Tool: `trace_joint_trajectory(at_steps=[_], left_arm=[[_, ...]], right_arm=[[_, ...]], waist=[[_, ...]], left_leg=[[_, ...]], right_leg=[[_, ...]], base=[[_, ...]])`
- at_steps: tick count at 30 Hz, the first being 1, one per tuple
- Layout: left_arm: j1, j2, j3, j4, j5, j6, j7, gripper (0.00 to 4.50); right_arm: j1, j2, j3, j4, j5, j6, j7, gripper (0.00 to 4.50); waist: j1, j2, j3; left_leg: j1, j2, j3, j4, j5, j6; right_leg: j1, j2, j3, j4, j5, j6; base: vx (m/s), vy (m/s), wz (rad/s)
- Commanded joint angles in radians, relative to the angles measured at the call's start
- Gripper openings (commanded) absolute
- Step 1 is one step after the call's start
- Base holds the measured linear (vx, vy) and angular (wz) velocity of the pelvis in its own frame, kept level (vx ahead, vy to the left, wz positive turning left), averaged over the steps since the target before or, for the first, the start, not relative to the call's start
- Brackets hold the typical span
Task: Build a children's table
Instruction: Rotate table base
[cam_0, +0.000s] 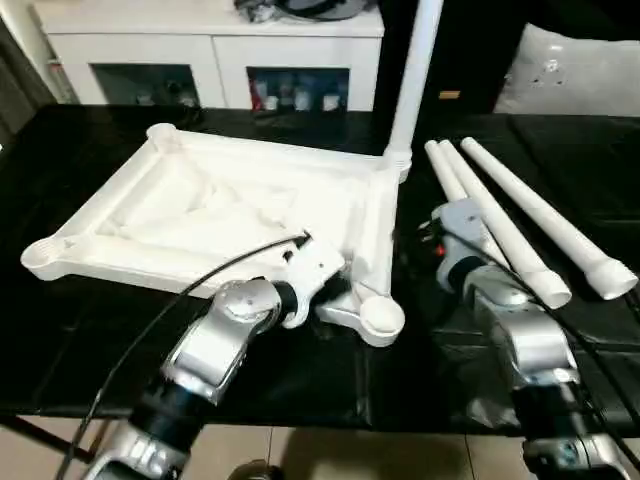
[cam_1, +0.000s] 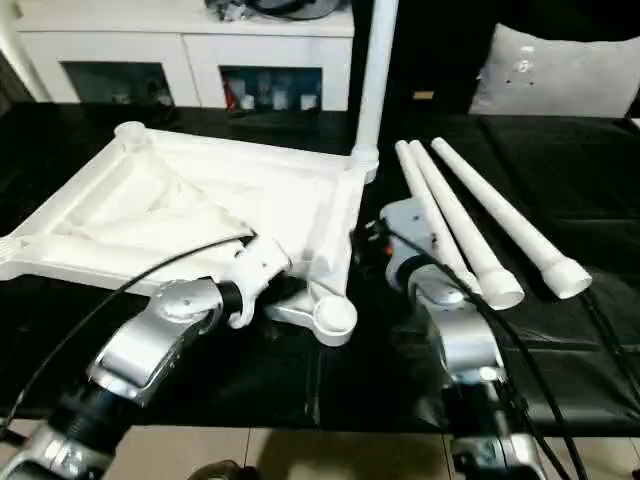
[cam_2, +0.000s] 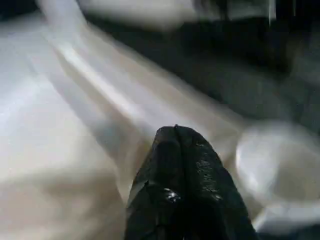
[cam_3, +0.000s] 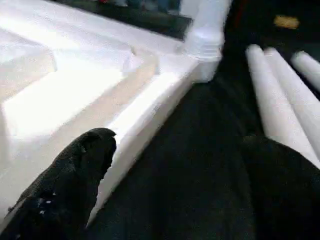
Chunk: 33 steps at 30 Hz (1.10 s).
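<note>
Top (cam_0: 200, 215): lying underside up at centre-left of the head view, on the black surface (cam_0: 80, 320).
Fitted leg (cam_0: 412, 70): standing upright in the far right corner socket.
Loose legs (cam_0: 500, 225): three lying together at right.
Left tool (cam_2: 175, 150): fingers pressing together, empty, beside the near right socket (cam_0: 378, 315).
Right tool (cam_3: 175, 175): fingers spreading apart, over the surface by the top's edge.

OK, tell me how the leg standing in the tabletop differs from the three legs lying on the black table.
The standing leg is upright, its lower end seated in a far corner socket of the tabletop; the three loose legs lie flat beside the top, side by side. The standing leg is fitted; the loose ones are in no socket. All four are white tapered tubes.
</note>
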Motion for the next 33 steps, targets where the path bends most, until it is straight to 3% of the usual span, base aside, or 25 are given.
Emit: trace_joint_trajectory(at_steps=[1, 5, 9, 10, 11, 12, 13, 14, 15, 16, 17, 18, 19, 20, 21, 22, 23, 24, 25, 26, 27, 28, 29, 31, 33], left_arm=[[0.035, -0.001, 0.052, -0.064, 0.000, -0.005, 0.083, 0.44], [0.080, -0.011, 0.132, -0.112, 0.014, -0.018, 0.177, 0.44], [0.110, -0.006, 0.194, -0.155, 0.037, -0.021, 0.234, 0.44], [0.116, -0.013, 0.223, -0.168, 0.031, -0.016, 0.255, 0.44], [0.124, -0.026, 0.263, -0.189, 0.009, -0.005, 0.276, 0.44], [0.126, -0.030, 0.275, -0.196, 0.002, -0.002, 0.281, 0.44], [0.141, -0.031, 0.295, -0.230, -0.018, 0.015, 0.292, 0.44], [0.144, -0.029, 0.297, -0.237, -0.022, 0.019, 0.294, 0.44], [0.146, -0.027, 0.295, -0.240, -0.020, 0.021, 0.295, 0.44], [0.152, -0.026, 0.295, -0.250, -0.020, 0.028, 0.299, 0.44], [0.161, -0.030, 0.301, -0.264, -0.022, 0.043, 0.308, 0.44], [0.170, -0.033, 0.304, -0.278, -0.019, 0.055, 0.316, 0.44], [0.178, -0.030, 0.304, -0.291, -0.013, 0.060, 0.320, 0.44], [0.186, -0.028, 0.302, -0.302, -0.010, 0.065, 0.320, 0.44], [0.188, -0.027, 0.301, -0.306, -0.009, 0.066, 0.319, 0.44], [0.198, -0.027, 0.300, -0.322, -0.010, 0.075, 0.316, 0.44], [0.201, -0.026, 0.299, -0.329, -0.010, 0.082, 0.316, 0.44], [0.202, -0.022, 0.296, -0.333, -0.008, 0.088, 0.314, 0.44], [0.203, -0.012, 0.289, -0.340, -0.006, 0.097, 0.311, 0.44], [0.204, -0.006, 0.285, -0.345, -0.006, 0.102, 0.309, 0.44], [0.205, -0.003, 0.284, -0.349, -0.005, 0.106, 0.309, 0.44], [0.211, 0.005, 0.280, -0.362, -0.004, 0.117, 0.309, 0.44], [0.222, 0.006, 0.285, -0.384, -0.010, 0.131, 0.309, 0.44], [0.225, 0.010, 0.294, -0.392, -0.017, 0.139, 0.308, 0.44], [0.220, 0.012, 0.297, -0.383, -0.021, 0.133, 0.304, 0.44]], right_arm=[[0.048, 0.009, -0.025, -0.113, 0.016, 0.035, -0.006, 4.50], [0.111, 0.048, -0.049, -0.233, 0.055, 0.004, -0.030, 4.50], [0.157, 0.079, -0.047, -0.315, 0.097, 0.032, -0.036, 4.50], [0.170, 0.084, -0.040, -0.326, 0.103, 0.044, -0.029, 4.50], [0.185, 0.087, -0.030, -0.339, 0.101, 0.052, -0.026, 4.50], [0.189, 0.088, -0.027, -0.342, 0.099, 0.052, -0.025, 4.50], [0.202, 0.092, -0.029, -0.359, 0.097, 0.044, -0.024, 4.50], [0.205, 0.092, -0.030, -0.363, 0.096, 0.042, -0.023, 4.50], [0.207, 0.093, -0.032, -0.366, 0.100, 0.035, -0.020, 4.50], [0.214, 0.098, -0.043, -0.379, 0.116, 0.028, -0.014, 4.50], [0.226, 0.105, -0.061, -0.406, 0.148, 0.030, -0.005, 4.50], [0.239, 0.103, -0.071, -0.435, 0.175, 0.038, 0.005, 4.50], [0.254, 0.095, -0.074, -0.462, 0.194, 0.051, 0.019, 4.50], [0.266, 0.085, -0.073, -0.478, 0.199, 0.057, 0.028, 4.50], [0.270, 0.082, -0.072, -0.482, 0.200, 0.059, 0.032, 4.50], [0.283, 0.064, -0.067, -0.489, 0.190, 0.055, 0.043, 4.50], [0.287, 0.056, -0.063, -0.487, 0.166, 0.050, 0.032, 4.50], [0.284, 0.061, -0.069, -0.479, 0.154, 0.053, 0.012, 4.50], [0.282, 0.059, -0.066, -0.478, 0.128, 0.053, -0.009, 4.50], [0.280, 0.057, -0.065, -0.478, 0.113, 0.054, -0.022, 4.50], [0.280, 0.059, -0.066, -0.480, 0.112, 0.061, -0.029, 4.50], [0.280, 0.064, -0.069, -0.491, 0.110, 0.088, -0.054, 4.50], [0.285, 0.060, -0.067, -0.499, 0.133, 0.114, -0.048, 4.50], [0.298, 0.055, -0.058, -0.501, 0.138, 0.092, -0.039, 4.50], [0.306, 0.061, -0.054, -0.499, 0.145, 0.084, -0.035, 4.50]], waist=[[-0.003, -0.018, -0.062], [-0.010, -0.022, -0.057], [-0.015, -0.017, -0.054], [-0.013, -0.018, -0.055], [-0.017, -0.023, -0.051], [-0.011, -0.005, -0.049], [-0.019, -0.014, -0.051], [-0.030, 0.004, -0.054], [-0.032, 0.014, -0.063], [-0.053, 0.011, -0.059], [-0.056, 0.004, -0.058], [-0.052, -0.015, -0.058], [-0.018, -0.069, -0.063], [0.004, -0.060, -0.061], [0.010, -0.059, -0.045], [0.017, -0.039, -0.054], [0.018, -0.013, -0.067], [0.007, -0.010, -0.062], [0.016, 0.011, -0.066], [0.008, -0.005, -0.056], [0.008, -0.005, -0.056], [0.016, 0.006, -0.049], [0.017, 0.014, -0.046], [0.017, 0.019, -0.034], [0.015, 0.021, -0.034]], left_leg=[[0.025, 0.083, -0.023, -0.072, -0.089, 0.067], [0.022, 0.079, -0.021, -0.075, -0.116, 0.060], [0.027, 0.081, -0.024, -0.078, -0.131, 0.048], [0.075, 0.085, 0.023, -0.046, -0.196, -0.104], [0.059, 0.076, 0.025, -0.054, -0.192, -0.156], [0.096, 0.093, 0.023, -0.066, -0.217, -0.213], [0.080, 0.145, -0.049, -0.122, -0.228, -0.163], [0.078, 0.178, -0.060, -0.141, -0.225, -0.109], [0.102, 0.214, -0.081, -0.145, -0.217, -0.090], [0.089, 0.248, -0.100, -0.158, -0.169, 0.003], [0.082, 0.244, -0.084, -0.151, -0.167, 0.113], [0.051, 0.166, -0.029, -0.098, -0.195, 0.196], [-0.014, -0.025, 0.046, 0.079, -0.176, 0.179], [-0.025, -0.018, 0.025, 0.087, -0.116, 0.156], [-0.042, -0.011, 0.003, 0.053, -0.015, 0.092], [-0.025, 0.012, -0.015, 0.006, -0.009, 0.064], [-0.005, 0.058, -0.045, -0.022, -0.005, 0.088], [-0.010, 0.067, -0.056, -0.033, -0.011, 0.091], [0.009, 0.078, -0.058, -0.035, -0.034, 0.086], [0.018, 0.090, -0.061, -0.047, -0.121, 0.066], [0.018, 0.090, -0.061, -0.047, -0.121, 0.066], [0.022, 0.079, -0.052, -0.049, -0.154, 0.034], [0.024, 0.079, -0.052, -0.052, -0.171, 0.027], [0.039, 0.090, -0.054, -0.066, -0.275, -0.001], [0.047, 0.088, -0.058, -0.071, -0.337, -0.021]], right_leg=[[0.032, -0.088, 0.045, -0.067, 0.162, -0.242], [0.030, -0.088, 0.046, -0.076, 0.074, -0.211], [0.023, -0.086, 0.047, -0.079, 0.033, -0.197], [-0.018, -0.035, 0.090, -0.101, -0.070, -0.131], [-0.007, -0.009, 0.086, -0.097, -0.089, -0.111], [-0.043, 0.040, 0.074, -0.098, -0.073, -0.057], [-0.016, 0.016, 0.032, -0.031, 0.009, -0.068], [-0.014, -0.001, 0.026, -0.040, 0.028, -0.079], [-0.037, -0.016, 0.021, -0.021, 0.043, -0.095], [-0.036, -0.031, 0.011, 0.004, 0.049, -0.133], [-0.038, -0.046, 0.009, 0.005, 0.060, -0.199], [-0.024, -0.066, 0.029, -0.049, 0.099, -0.320], [0.040, -0.083, 0.081, -0.138, 0.090, -0.360], [0.050, -0.116, 0.095, -0.137, 0.046, -0.315], [0.050, -0.109, 0.088, -0.126, -0.044, -0.118], [0.046, -0.087, 0.071, -0.121, -0.079, 0.018], [0.037, -0.084, 0.060, -0.111, -0.009, 0.066], [0.037, -0.067, 0.049, -0.096, 0.022, 0.067], [0.019, -0.061, 0.040, -0.105, 0.013, 0.064], [0.019, -0.075, 0.042, -0.107, -0.061, 0.001], [0.019, -0.075, 0.042, -0.107, -0.061, 0.001], [0.013, -0.076, 0.045, -0.121, -0.195, -0.040], [0.011, -0.076, 0.044, -0.125, -0.245, -0.048], [-0.003, -0.078, 0.046, -0.137, -0.399, -0.061], [-0.003, -0.086, 0.048, -0.141, -0.447, -0.064]], base=[[0.000, 0.000, 0.00], [0.000, 0.000, 0.00], [0.000, 0.000, 0.00], [-0.051, 0.012, -0.25], [-0.051, 0.012, -0.25], [-0.045, 0.005, -0.47], [-0.006, -0.027, -0.34], [-0.006, -0.027, -0.34], [-0.010, -0.072, -0.03], [-0.007, -0.120, 0.13], [-0.007, -0.120, 0.13], [-0.011, -0.163, 0.06], [0.000, -0.175, 0.06], [0.000, -0.175, 0.06], [-0.011, -0.159, -0.02], [-0.034, -0.131, -0.04], [-0.034, -0.131, -0.04], [-0.035, -0.077, 0.01], [0.000, 0.000, 0.00], [0.000, 0.000, 0.00], [0.000, 0.000, 0.00], [0.000, 0.000, 0.00], [0.000, 0.000, 0.00], [0.000, 0.000, 0.00], [0.000, 0.000, 0.00]])
